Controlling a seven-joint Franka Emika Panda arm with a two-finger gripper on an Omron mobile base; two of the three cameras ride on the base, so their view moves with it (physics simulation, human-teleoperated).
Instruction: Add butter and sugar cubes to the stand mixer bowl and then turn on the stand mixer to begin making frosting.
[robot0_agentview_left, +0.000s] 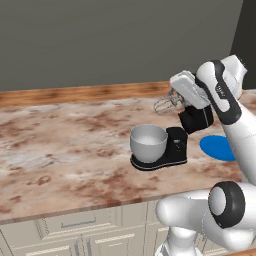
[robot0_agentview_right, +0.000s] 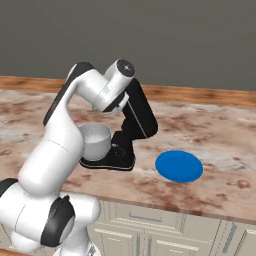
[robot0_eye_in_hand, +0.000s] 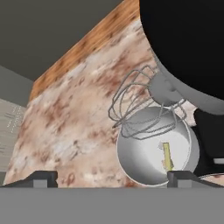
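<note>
The black stand mixer (robot0_agentview_left: 176, 145) stands on the marble counter with its head (robot0_agentview_right: 140, 112) tilted up and the wire whisk (robot0_agentview_left: 166, 104) raised clear of the bowl. The light grey stand mixer bowl (robot0_agentview_left: 148, 141) sits on the mixer's base. In the hand view a yellow stick of butter (robot0_eye_in_hand: 166, 156) lies inside the bowl (robot0_eye_in_hand: 144, 164), below the whisk (robot0_eye_in_hand: 138, 105). I cannot make out sugar cubes. My gripper (robot0_eye_in_hand: 112, 179) is open and holds nothing. It hovers above and beside the tilted head and looks down at the bowl.
A flat blue plate (robot0_agentview_left: 217, 148) lies on the counter right of the mixer, also seen as the blue plate (robot0_agentview_right: 179, 166). A wooden strip (robot0_agentview_left: 75, 93) runs along the counter's back against the grey wall. Cabinet drawers sit below the front edge.
</note>
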